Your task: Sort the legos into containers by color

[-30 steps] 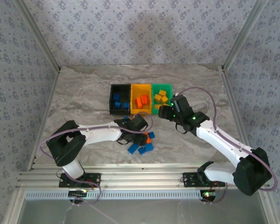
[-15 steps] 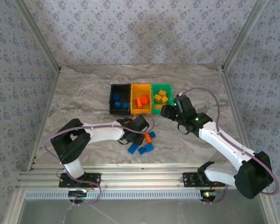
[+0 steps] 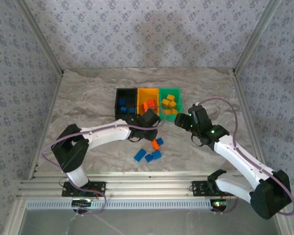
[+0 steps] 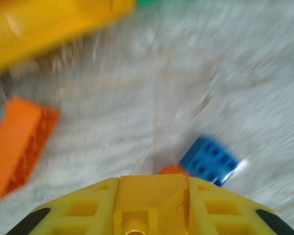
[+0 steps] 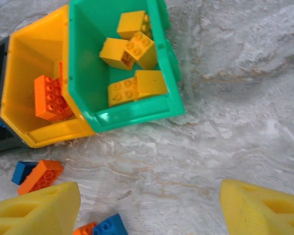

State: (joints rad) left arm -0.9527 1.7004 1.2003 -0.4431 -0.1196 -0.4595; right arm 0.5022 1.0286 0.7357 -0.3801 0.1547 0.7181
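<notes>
Up from the loose pile, the left gripper (image 3: 148, 119) has swung away from the near edge and now hangs at the front lip of the yellow-orange bin (image 3: 148, 90). Its jaws have drawn together since a second ago. The left arm rises from its base, folds at a dark elbow on the left, and sends a long white forearm out to the right toward the row of bins.

From the left wrist, the left gripper (image 4: 152, 191) is partly closed. A sliver of orange sits right at its tip beside a blue brick (image 4: 208, 161), but the view is too smeared to say whether anything is pinched.

The right arm has eased back a little. It folds at a black elbow low on the right, and a white link slants up and left. The right gripper (image 3: 180, 119) aims at the near corner of the green bin (image 3: 170, 89). From its wrist, the right gripper (image 5: 149, 193) is spread wide over bare table (image 5: 245, 98).

Yellow bricks (image 5: 132, 49) lie in the green bin, orange bricks (image 3: 148, 104) in the yellow-orange bin, and blue bricks (image 3: 122, 102) in the black bin (image 3: 117, 103). Loose blue pieces (image 3: 149, 157) and two orange pieces (image 3: 154, 143) lie on the marble in front of the bins.
</notes>
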